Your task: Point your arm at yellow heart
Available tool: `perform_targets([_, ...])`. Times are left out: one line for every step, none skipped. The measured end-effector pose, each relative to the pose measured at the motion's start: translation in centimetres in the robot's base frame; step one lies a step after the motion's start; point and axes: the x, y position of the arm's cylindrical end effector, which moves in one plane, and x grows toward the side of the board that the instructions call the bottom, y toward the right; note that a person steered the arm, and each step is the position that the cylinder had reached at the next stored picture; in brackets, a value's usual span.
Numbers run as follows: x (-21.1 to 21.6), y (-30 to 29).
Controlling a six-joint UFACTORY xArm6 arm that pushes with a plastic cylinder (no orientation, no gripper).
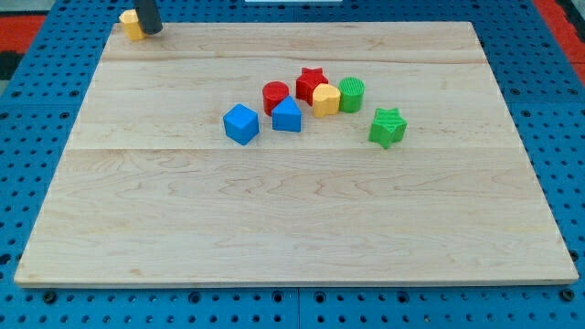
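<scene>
Blue pegboard is framing a pale wooden bench (pixel 302 228), and nearly all the blocks are sitting in one huddle right of centre and toward the far side. My tip (pixel 149 30) is standing at the far left corner, pressed against a small yellow block (pixel 132 25) whose shape is partly hidden behind the rod; I am taking it for a faceted block, not the yellow heart, though that is a judgement. No claw is fitted to this arm, so there is nothing to call apart or together.

A second yellow block (pixel 325 99) is sitting in the huddle, touching the red star (pixel 312 82) and the green cylinder (pixel 351 94); its rounded shape marks it as the heart. Near it are lying the red cylinder (pixel 275 96), the blue triangular block (pixel 286 115), the blue cube (pixel 240 123), and, slightly apart to the right, the green star (pixel 388 126).

Doing this well is meaning restraint: the corner block is lying right at the bench edge, so any further shove is risking tipping it off. I am judging that holding steady beside it is not enough.
</scene>
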Motion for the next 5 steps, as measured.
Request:
perform_targets([-0.2,-0.4])
perform_targets([-0.2,-0.9])
perform_targets([0.3,3.3])
perform_targets([0.4,8.8])
perform_targets([-0.5,11.1])
